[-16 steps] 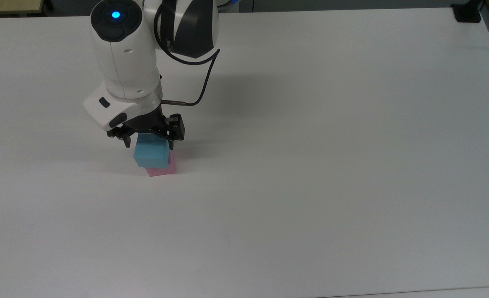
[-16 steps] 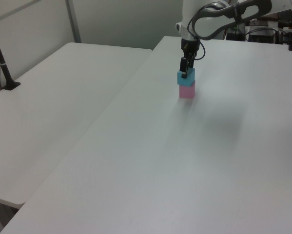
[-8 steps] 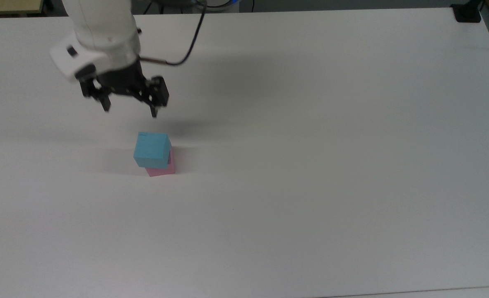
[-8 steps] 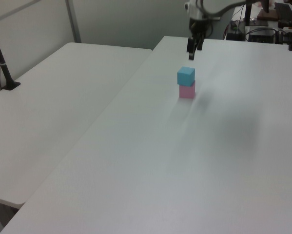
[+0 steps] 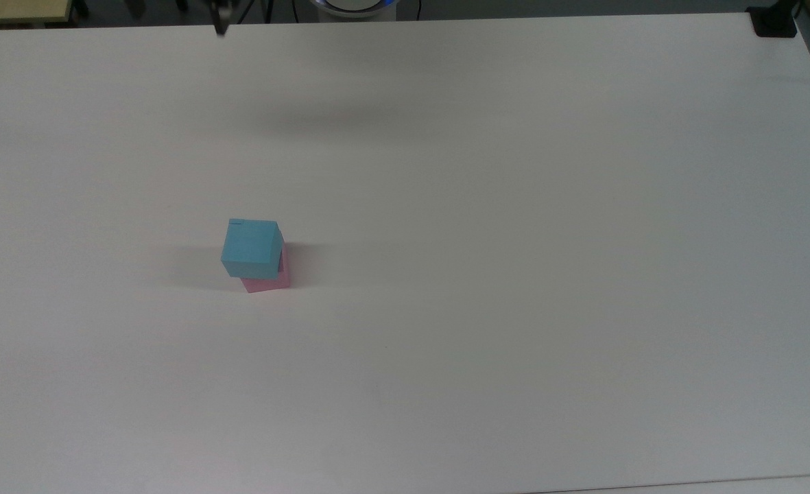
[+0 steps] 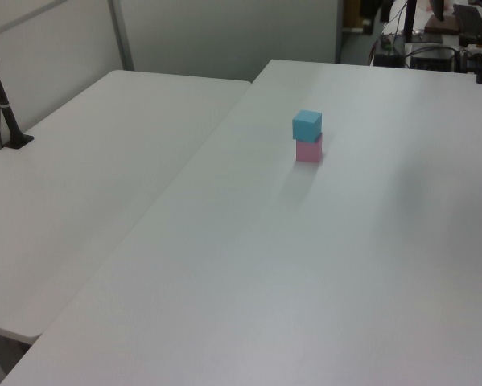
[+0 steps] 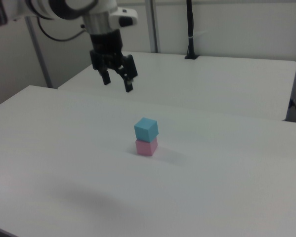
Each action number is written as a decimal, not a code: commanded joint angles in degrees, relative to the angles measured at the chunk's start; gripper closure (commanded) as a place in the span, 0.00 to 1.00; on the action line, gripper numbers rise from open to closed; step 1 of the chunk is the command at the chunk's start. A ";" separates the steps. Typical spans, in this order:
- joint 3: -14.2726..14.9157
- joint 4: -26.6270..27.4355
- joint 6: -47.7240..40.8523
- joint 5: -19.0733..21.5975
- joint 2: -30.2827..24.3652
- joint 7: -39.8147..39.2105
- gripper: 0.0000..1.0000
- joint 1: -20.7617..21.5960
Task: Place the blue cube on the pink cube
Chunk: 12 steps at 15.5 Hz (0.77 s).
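Right view: blue cube (image 7: 146, 129) is being carried squarely by pink cube (image 7: 147, 147), task seemingly done, tool (image 7: 117, 83) being held wide, empty, above the desk (image 7: 227, 187).

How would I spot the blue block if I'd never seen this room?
Find the wide white table. Its only items form a two-block stack, and the blue cube is the upper one. It sits slightly askew on the pink cube.

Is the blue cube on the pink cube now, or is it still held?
On it. The blue cube rests on the pink cube, slightly turned; the hand hangs open above, apart.
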State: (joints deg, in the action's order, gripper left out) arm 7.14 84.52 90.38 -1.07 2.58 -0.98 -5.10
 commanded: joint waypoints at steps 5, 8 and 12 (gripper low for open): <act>1.92 3.29 -0.91 -1.91 -3.19 0.45 0.00 5.54; 1.83 4.17 1.98 -2.62 -2.93 0.45 0.00 6.51; 1.83 4.08 3.75 -2.45 -2.58 0.54 0.00 6.60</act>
